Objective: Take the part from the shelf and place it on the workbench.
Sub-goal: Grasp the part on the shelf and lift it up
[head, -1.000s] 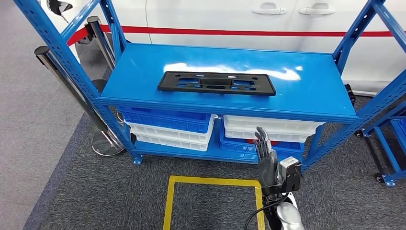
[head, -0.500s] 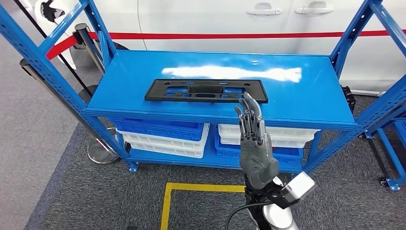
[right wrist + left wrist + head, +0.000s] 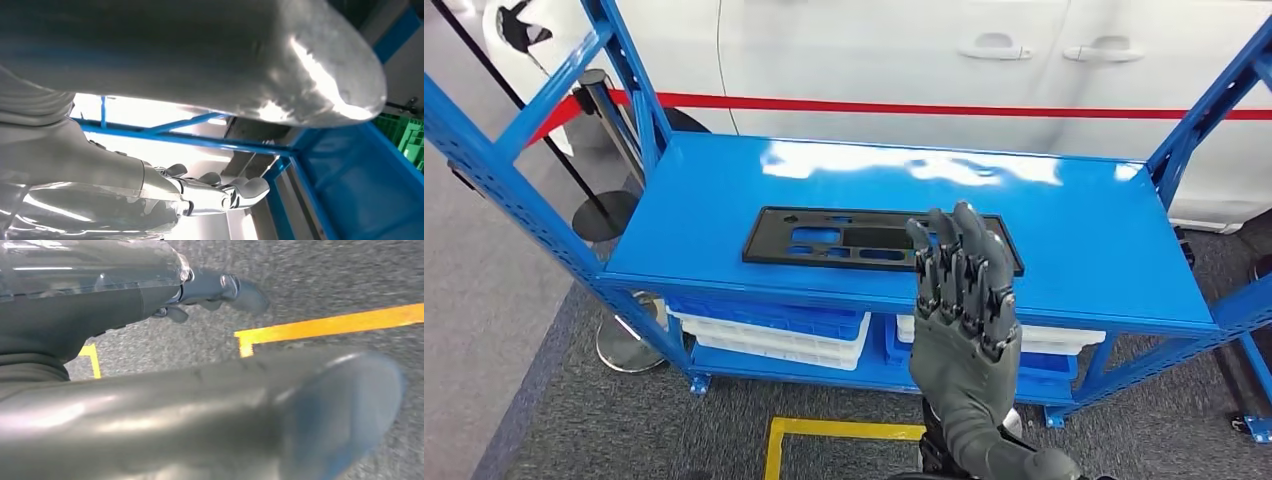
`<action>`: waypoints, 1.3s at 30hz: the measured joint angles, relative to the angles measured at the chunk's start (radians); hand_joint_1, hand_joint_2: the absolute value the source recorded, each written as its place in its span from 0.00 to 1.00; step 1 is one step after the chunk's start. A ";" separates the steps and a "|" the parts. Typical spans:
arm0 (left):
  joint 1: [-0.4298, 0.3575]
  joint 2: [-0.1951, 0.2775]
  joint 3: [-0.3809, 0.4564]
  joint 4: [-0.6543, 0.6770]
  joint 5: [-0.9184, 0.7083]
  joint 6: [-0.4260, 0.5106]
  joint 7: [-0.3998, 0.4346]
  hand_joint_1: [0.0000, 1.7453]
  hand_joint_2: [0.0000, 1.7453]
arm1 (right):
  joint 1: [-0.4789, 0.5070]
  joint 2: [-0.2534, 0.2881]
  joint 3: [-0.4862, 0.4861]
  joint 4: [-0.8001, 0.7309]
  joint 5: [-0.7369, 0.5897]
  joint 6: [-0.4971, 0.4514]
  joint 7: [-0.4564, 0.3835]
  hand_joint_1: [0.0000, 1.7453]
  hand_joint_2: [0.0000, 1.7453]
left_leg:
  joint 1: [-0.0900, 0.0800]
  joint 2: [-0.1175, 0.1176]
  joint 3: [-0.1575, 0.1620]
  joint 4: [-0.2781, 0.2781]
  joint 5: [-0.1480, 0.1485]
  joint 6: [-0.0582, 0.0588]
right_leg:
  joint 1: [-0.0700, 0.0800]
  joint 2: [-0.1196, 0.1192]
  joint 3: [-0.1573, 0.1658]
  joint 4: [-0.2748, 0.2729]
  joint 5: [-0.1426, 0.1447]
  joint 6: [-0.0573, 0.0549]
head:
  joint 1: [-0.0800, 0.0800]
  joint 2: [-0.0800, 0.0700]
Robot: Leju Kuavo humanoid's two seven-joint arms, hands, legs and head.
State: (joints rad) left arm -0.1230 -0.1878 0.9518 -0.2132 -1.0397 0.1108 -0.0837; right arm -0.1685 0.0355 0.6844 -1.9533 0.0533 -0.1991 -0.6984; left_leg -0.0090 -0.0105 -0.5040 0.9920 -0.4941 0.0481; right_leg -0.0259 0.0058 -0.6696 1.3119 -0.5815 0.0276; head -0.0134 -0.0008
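Behind everything, a white car [image 3: 894,60] with a red barrier belt stretched in front of its doors fills the far side of the scene, close behind the blue shelf [image 3: 1084,215]. That shelf is a steel rack with slanted blue uprights at left and right; its top deck is glossy and throws back glare near the far edge. On the lower level, white and blue bins [image 3: 769,330] sit stacked side by side, partly hidden by the deck's front lip. At far left, a dark post on a round base [image 3: 599,150] stands beside the rack, with another round metal base on the floor nearer by. Grey carpet [image 3: 574,420] covers the floor, and a yellow taped outline [image 3: 844,432] is marked on it just in front of the rack.

The part [image 3: 824,238], a flat black panel with several cut-outs, lies flat on the top deck, toward its near edge and a little left of centre. Its right end is covered by the right hand [image 3: 962,310], which is raised in front of the shelf with fingers [image 3: 969,255] straight, close together and holding nothing; whether they touch the panel cannot be told.

The left hand [image 3: 215,290] hangs over the carpet near the yellow tape, fingers loosely extended and empty.
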 joint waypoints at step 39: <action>0.008 -0.016 0.036 0.012 0.003 0.027 -0.045 0.00 0.00 | -0.016 -0.011 0.020 0.200 0.283 -0.147 0.084 0.00 1.00 | 0.002 0.003 -0.045 0.022 0.016 -0.029 | 0.021 0.000 0.057 -0.279 0.137 -0.030 | -0.006 0.000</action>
State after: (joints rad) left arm -0.1148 -0.2037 0.9874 -0.2007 -1.0368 0.1376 -0.1288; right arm -0.1845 0.0249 0.7044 -1.7532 0.3368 -0.3466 -0.6145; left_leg -0.0066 -0.0073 -0.5488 1.0143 -0.4784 0.0189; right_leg -0.0047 0.0057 -0.6124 1.0334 -0.4447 -0.0026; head -0.0198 -0.0008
